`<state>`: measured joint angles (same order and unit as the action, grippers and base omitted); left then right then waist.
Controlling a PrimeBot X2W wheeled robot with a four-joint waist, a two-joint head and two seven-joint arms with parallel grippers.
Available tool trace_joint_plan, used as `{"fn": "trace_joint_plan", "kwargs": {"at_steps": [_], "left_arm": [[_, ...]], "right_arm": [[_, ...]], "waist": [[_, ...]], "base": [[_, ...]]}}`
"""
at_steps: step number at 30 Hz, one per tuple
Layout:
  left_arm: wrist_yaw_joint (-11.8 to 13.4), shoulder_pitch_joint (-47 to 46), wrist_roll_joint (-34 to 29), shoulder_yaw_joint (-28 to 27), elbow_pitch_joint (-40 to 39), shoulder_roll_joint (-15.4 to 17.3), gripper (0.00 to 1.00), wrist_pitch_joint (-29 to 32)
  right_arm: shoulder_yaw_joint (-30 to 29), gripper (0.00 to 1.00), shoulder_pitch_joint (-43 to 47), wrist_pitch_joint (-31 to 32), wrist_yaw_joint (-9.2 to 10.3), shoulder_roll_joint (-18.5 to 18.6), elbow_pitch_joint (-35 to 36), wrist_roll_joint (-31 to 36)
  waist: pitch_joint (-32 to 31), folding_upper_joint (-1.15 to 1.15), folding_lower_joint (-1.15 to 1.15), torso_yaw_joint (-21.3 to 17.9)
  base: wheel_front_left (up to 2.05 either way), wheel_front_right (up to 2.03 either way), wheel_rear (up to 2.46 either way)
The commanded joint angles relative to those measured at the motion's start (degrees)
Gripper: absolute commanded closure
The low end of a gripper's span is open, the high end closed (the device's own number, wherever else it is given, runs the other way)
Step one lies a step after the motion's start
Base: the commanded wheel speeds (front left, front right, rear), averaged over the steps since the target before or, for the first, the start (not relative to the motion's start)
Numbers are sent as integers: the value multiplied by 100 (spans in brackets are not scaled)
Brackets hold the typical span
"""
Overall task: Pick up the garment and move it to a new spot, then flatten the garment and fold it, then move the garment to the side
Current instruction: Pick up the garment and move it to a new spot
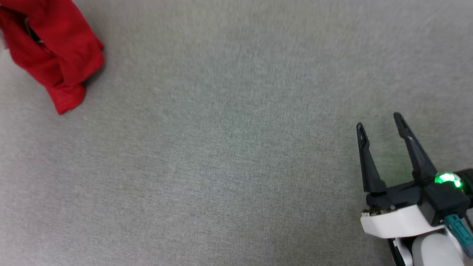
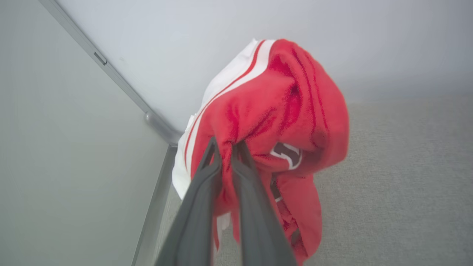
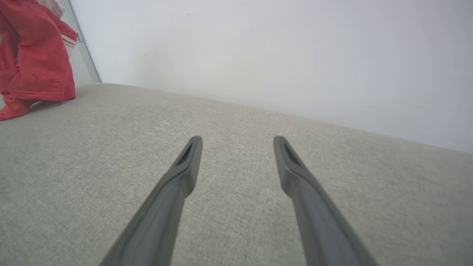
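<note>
right gripper [image 1: 378, 123] closest to the lens in the head view, lower right corner, both dark fingers spread wide with nothing between them, over the grey fabric surface [image 1: 236, 166]. way off at the upper left: the garment [image 1: 55, 55], bunched into a red lump, well apart from that gripper.

left wrist view next: left gripper [image 2: 226, 147] pinched nearly closed on a fold of the red cloth, garment dangling from the tips, white sleeve [image 2: 229, 74] with red stripes on the wall side, bit of black-and-white lettering [image 2: 288, 153] peeking out. pale wall [image 2: 184, 37] and a metal strip [image 2: 122, 85] behind.

right wrist view: open fingers over bare grey fabric, garment hanging at the far left, bottom end touching or just off the surface, can't tell which.

reads like the pick-up-and-move step, grip made, carry not finished. next up, probably: haul it toward the middle, set it down, then bring in the free right gripper to spread it flat.
</note>
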<state>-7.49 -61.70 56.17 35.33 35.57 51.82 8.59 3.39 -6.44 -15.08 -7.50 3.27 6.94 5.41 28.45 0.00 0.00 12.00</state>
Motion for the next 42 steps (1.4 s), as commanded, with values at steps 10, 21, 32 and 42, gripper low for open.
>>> {"fn": "trace_joint_plan", "kwargs": {"at_steps": [10,21,32,42], "left_arm": [[11,-99,-598,984,-1673,-106,100,-946],[181,341,-1131,1641,-2761,-643,100,-1074],[215,706,-2210,2892,-2566,-1823,100,-1126],[167,812,-2556,3496,-756,-3693,0,-1722]], "right_arm": [[8,0,335,-12,2,-46,-403,-739],[-153,0,297,-13,2,-47,-302,-906],[-171,0,118,-12,2,-46,-227,-987],[-86,0,-30,-12,2,-45,-207,-1110]], "waist": [[-1899,0,0,-463],[-1964,0,0,-1208],[-1569,0,0,-2055],[-1275,0,0,-2466]], "base": [[0,0,0],[0,0,0],[0,0,0],[0,0,0]]}}
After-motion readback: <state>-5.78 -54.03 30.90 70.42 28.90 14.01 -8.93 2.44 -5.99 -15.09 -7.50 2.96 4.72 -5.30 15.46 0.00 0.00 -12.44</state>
